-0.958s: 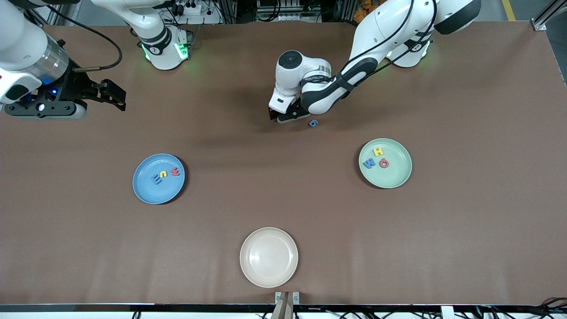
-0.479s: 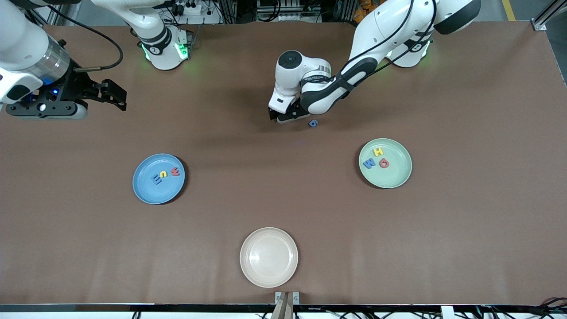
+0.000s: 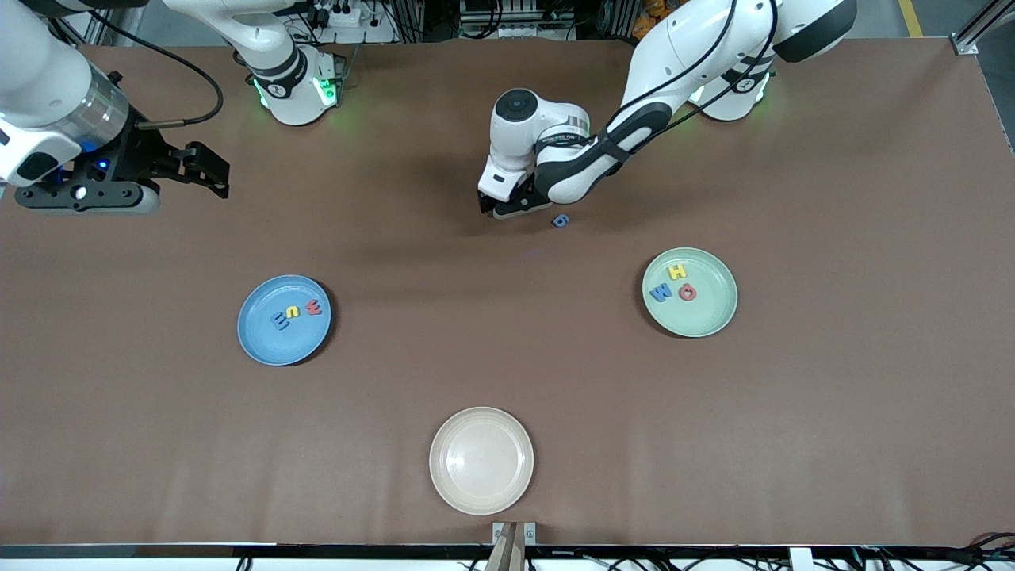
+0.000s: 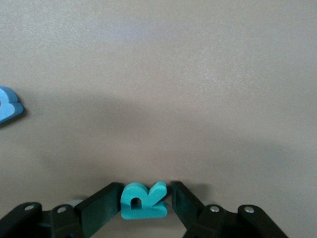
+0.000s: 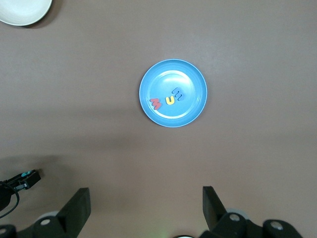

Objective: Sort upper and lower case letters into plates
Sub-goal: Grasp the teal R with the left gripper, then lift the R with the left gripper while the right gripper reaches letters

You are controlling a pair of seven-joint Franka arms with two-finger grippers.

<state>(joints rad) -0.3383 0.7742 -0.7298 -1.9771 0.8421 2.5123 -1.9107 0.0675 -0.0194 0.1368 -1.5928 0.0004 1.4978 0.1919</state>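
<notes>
Fingers of the left gripper (image 4: pixel 146 201) stand part open around a teal letter R (image 4: pixel 142 200) near top centre. Right gripper (image 5: pixel 146 208) waits wide open, upper left. A blue letter (image 3: pixel 561 220) lies on the table (image 3: pixel 507 365), with the blue plate (image 3: pixel 262 345) and green plate (image 3: pixel 710 317) mid-frame.

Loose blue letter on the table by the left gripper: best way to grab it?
Probably straight down from above, fingers across the blue letter's outer side edges. It lies flat, apart from the plates, so only its low sides offer purchase. The left gripper is part open around the teal R, so the open right gripper is freer.
</notes>
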